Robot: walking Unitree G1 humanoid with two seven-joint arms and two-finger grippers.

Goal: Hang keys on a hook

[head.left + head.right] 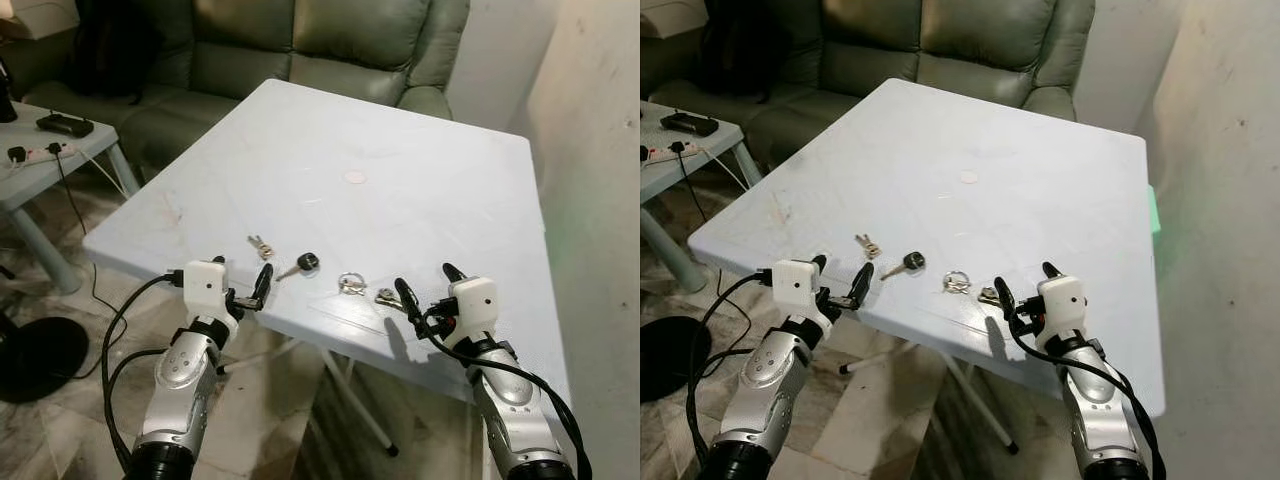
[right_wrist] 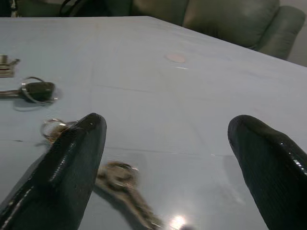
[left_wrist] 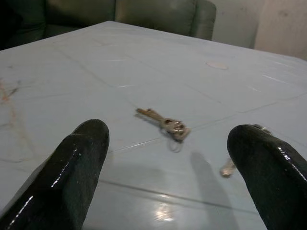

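Keys lie in a loose row near the front edge of the pale blue plastic table (image 1: 400, 150): a small silver key (image 1: 261, 245), a black-headed key (image 1: 301, 264), a silver ring (image 1: 351, 283) and a brass key bunch (image 1: 386, 296). I see my left gripper (image 1: 246, 286) and right gripper (image 1: 426, 285) both spread wide, holding nothing, at that edge.

Head stereo downward; wrist cameras table-level.

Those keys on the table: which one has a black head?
The second key from the robot's left; its head is black plastic, while the other keys look all bare metal.
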